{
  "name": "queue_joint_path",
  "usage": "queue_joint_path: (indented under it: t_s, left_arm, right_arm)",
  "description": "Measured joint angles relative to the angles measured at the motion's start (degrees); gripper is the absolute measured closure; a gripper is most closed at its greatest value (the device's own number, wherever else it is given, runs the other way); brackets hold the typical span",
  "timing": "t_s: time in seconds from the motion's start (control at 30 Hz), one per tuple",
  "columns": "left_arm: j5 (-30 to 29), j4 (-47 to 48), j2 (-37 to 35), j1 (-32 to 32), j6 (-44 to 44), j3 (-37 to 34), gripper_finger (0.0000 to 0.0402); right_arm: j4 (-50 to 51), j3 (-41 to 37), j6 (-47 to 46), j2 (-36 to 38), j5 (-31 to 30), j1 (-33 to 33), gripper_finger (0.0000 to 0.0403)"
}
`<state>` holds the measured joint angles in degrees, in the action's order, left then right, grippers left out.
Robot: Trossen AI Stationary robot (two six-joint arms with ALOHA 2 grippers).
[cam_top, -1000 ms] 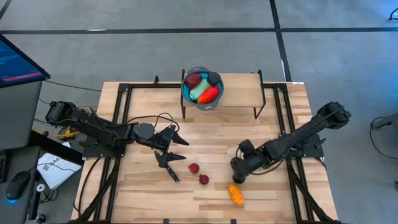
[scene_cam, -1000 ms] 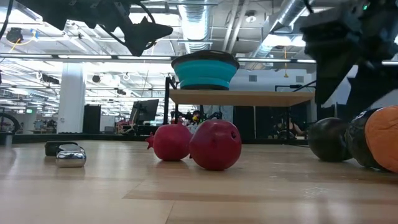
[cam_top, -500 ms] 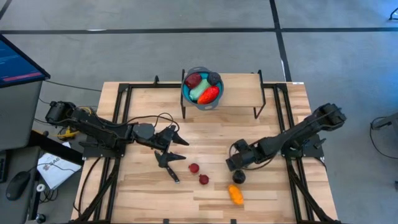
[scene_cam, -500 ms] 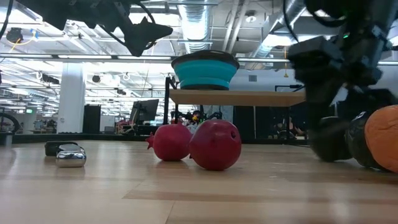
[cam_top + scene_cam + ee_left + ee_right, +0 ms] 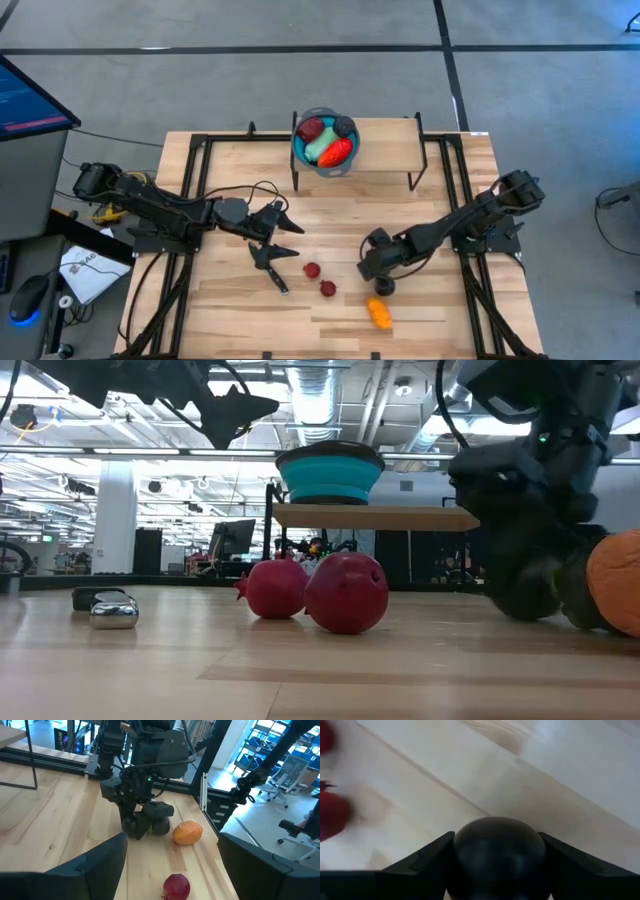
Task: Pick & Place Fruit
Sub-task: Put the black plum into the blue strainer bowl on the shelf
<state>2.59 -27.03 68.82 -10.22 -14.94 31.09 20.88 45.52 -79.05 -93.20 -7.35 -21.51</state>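
Right tool [image 5: 497, 870] straddles the dark fruit [image 5: 499, 851], fingers touching both its sides.

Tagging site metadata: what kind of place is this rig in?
Likely an open-plan robotics lab or industrial workspace. The low view shows exposed silver ceiling ducts and strip lighting; the left wrist view shows blue storage racks and a wheeled office chair beyond the pale wooden table.

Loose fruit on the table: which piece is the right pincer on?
The dark purple-black piece, sitting between the right pincer fingers. The orange piece and two small red ones lie clear.
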Motion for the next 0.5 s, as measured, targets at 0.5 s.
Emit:
queue_joint_path:
  t_s: [0.5]
  left_arm:
    - [7.1,-0.7,0.0,-1.9,21.5,0.0,0.0097]
  right_arm:
    - [-68.0,0.2,38.2,-8.4,11.5,9.6,0.0158]
